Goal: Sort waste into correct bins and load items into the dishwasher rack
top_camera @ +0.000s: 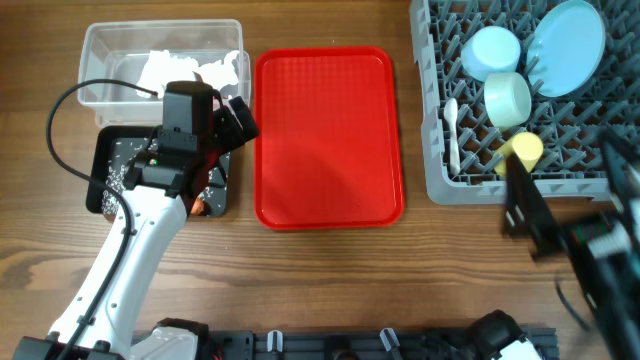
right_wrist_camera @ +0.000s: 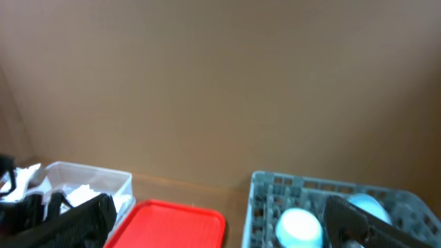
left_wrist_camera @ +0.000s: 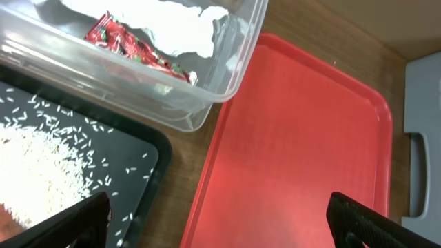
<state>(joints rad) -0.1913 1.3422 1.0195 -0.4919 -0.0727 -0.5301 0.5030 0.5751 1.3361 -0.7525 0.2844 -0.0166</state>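
— Where does the overhead sit?
— Straight above the table [top_camera: 330,280], looking down, far enough to take in the clear tub [top_camera: 100,60], black tray [top_camera: 105,150], red tray [top_camera: 328,140] and rack [top_camera: 430,150] together.
— And the left wrist?
— Close and steeply downward, over the corner where tub, black tray and red tray meet.
— The right wrist?
— High, nearly level, facing a brown wall [right_wrist_camera: 220,83]. Tub, red tray and rack line its bottom edge, shared with the overhead.
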